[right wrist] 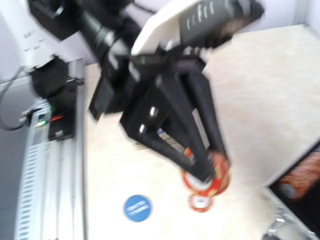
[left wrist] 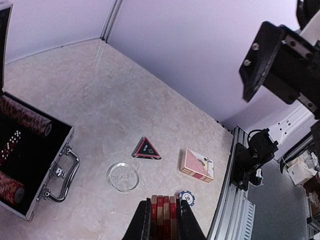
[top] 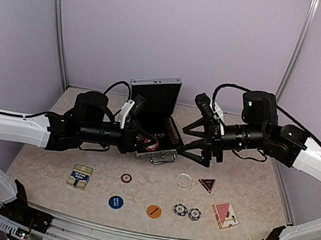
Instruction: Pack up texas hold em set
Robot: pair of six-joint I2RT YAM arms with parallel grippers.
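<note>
Two claws face each other above the table, just in front of the open silver briefcase (top: 154, 94), whose lid stands upright. The left claw (left wrist: 163, 204) is closed narrow on a short stack of red striped chips (left wrist: 162, 220), pressed face to face between its fingers (left wrist: 143, 222). This claw hangs close to the front edge of the case, near the metal handle (left wrist: 62, 172). Inside the case, to the left of this claw in its own camera, rows of red chips (left wrist: 25, 115) lie in the black lining. The right claw (top: 185, 141) stands wide, with nothing between its jaws, and it points at the left claw from a little way off. On the table under both claws lie the clear disc (left wrist: 123, 176) and the dark triangle (left wrist: 146, 149), near each other but not touching. Beyond them, seen from the left claw, is the red card deck (left wrist: 197, 164), and a blue-and-white chip (left wrist: 186, 197) shows just beside this claw's right finger. On the near side of the left claw, seen from above, a single red chip (top: 126, 178), a blue disc (top: 115, 201), an orange disc (top: 154, 211) and a second deck (top: 79, 176) with a blue and yellow face lie flat and apart. The right wrist view is blurred.
</note>
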